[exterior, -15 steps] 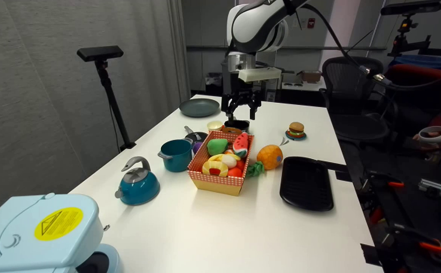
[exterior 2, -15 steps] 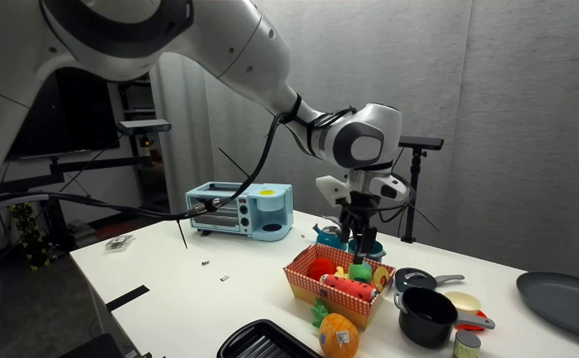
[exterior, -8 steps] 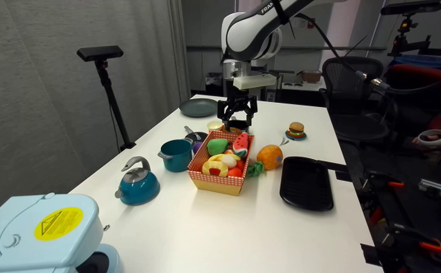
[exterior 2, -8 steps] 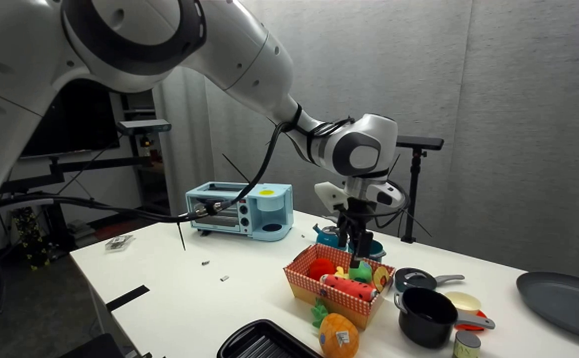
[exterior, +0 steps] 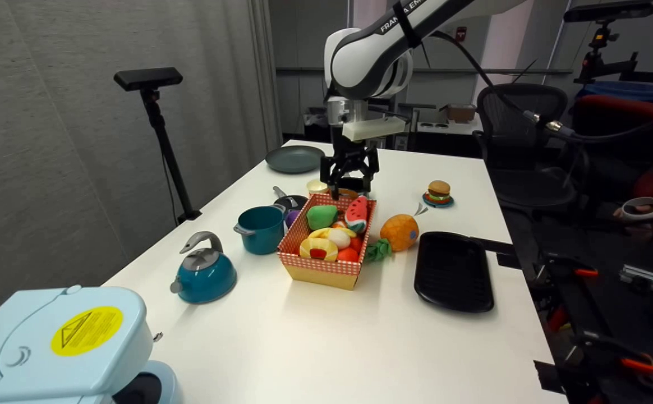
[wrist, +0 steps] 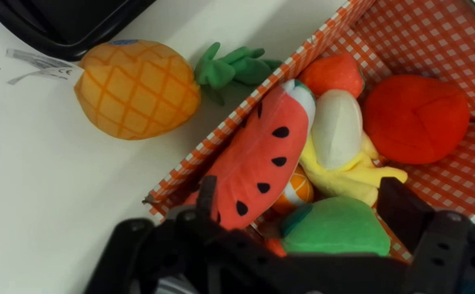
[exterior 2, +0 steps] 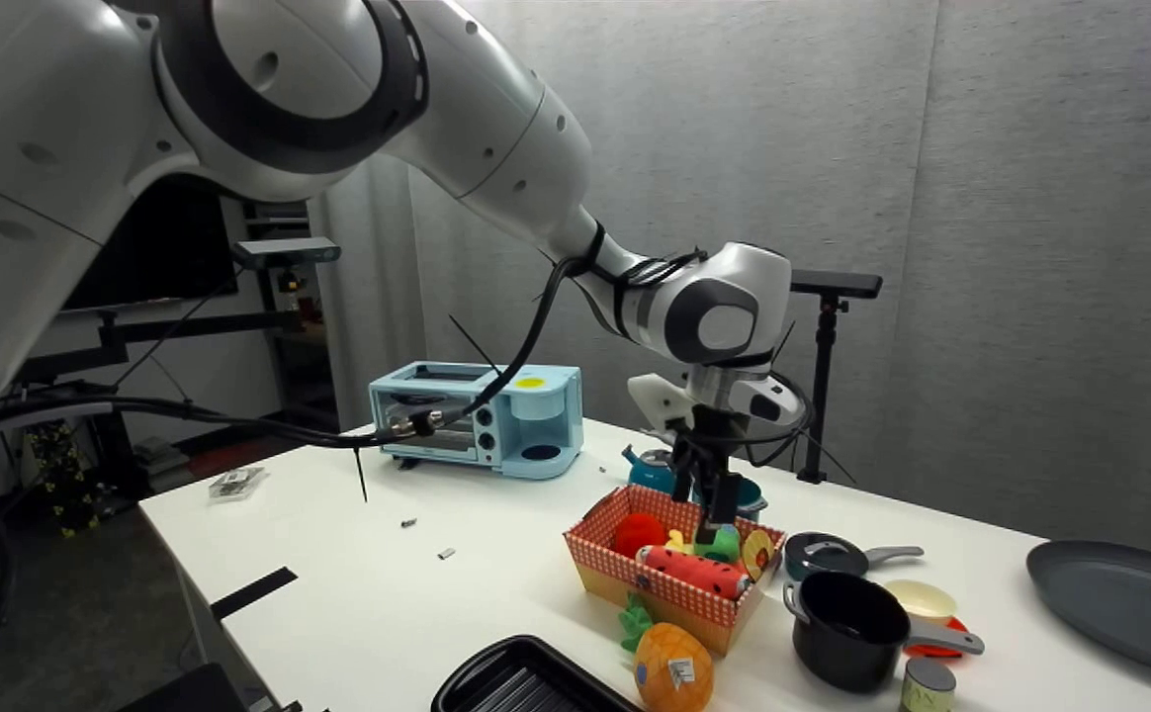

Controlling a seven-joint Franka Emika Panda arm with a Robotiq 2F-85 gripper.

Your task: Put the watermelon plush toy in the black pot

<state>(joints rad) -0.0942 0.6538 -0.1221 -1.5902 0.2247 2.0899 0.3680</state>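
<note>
In the wrist view, the gripper is spread wide over the red checked basket. The watermelon plush toy is seen inside, by one finger, with a green plush fruit between the fingers. Past the basket's edge, "CE" can be read on the tag of the plush pineapple.

In an exterior view, "FRANKA EM" can be read on the arm above the gripper.

In an exterior view, the black pot is kept apart from the gripper by the basket's wall.
</note>
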